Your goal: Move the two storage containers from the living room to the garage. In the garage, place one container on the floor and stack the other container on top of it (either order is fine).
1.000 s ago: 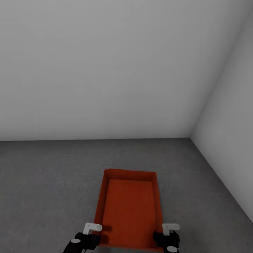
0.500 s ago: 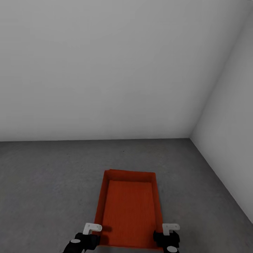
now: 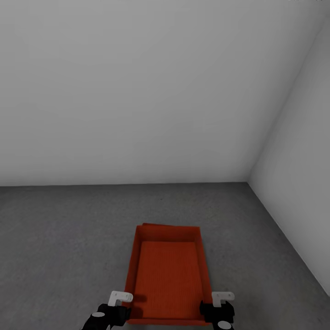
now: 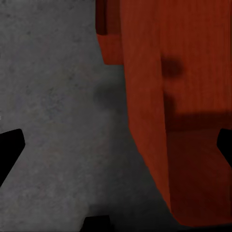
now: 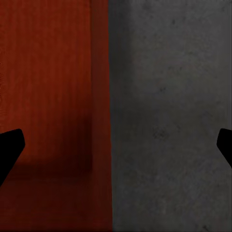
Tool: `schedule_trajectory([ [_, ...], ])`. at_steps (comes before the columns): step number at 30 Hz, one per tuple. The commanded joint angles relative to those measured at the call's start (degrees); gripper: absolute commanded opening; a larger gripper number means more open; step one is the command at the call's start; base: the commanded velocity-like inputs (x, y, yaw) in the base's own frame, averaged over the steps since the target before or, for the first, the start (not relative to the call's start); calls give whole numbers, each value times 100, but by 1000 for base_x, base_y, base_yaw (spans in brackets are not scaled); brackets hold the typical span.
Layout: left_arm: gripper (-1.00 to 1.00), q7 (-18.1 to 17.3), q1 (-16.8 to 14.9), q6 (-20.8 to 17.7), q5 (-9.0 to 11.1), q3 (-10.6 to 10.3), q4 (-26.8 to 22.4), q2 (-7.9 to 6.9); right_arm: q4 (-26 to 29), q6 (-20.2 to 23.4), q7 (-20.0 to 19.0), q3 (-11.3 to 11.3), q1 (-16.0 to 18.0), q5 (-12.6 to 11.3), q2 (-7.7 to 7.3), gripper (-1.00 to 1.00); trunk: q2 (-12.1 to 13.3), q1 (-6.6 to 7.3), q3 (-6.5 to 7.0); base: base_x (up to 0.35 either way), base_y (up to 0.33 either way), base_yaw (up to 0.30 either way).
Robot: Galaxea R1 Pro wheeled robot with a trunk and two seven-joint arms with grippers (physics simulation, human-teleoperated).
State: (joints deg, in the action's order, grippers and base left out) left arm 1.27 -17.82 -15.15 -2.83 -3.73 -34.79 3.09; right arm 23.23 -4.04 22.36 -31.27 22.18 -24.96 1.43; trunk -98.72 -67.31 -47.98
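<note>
Grey floor around stacked containers

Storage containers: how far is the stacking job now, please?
Done: both are in the garage, the upper container apparently resting on the lower container, on the grey floor. In hand: nothing; the left gripper and right gripper stand open around its side walls. Left: probably only withdrawing the arms.

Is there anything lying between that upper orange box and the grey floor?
Yes, another box. The orange box rests on it, between the open left pincer and right pincer. A second orange edge peeks out beneath it: probably the other box, its stacking target. Elsewhere, bare grey floor.
</note>
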Motion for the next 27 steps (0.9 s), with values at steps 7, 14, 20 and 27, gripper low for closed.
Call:
schedule_trajectory([
  [7, 100, 13, -2, -32, -30, -13, -10, -1, -3, -33, 32, -46, 5, -62, -3, 100, 280, 155, 122, 0, 0, 0],
  [14, 100, 13, -2, -32, -32, -13, -10, -1, -3, -28, 33, -46, 6, -55, -3, 100, 561, 309, 247, 0, 0, 0],
  [20, 100, 13, 0, -32, -33, -13, -10, -1, -3, -28, 32, -46, 6, -53, -3, 100, 802, 440, 355, 0, 0, 0],
  [27, 100, 13, -1, -32, -33, -13, -11, -1, -3, -26, 33, -46, 6, -53, -3, 100, 1082, 594, 481, 0, 0, 0],
])
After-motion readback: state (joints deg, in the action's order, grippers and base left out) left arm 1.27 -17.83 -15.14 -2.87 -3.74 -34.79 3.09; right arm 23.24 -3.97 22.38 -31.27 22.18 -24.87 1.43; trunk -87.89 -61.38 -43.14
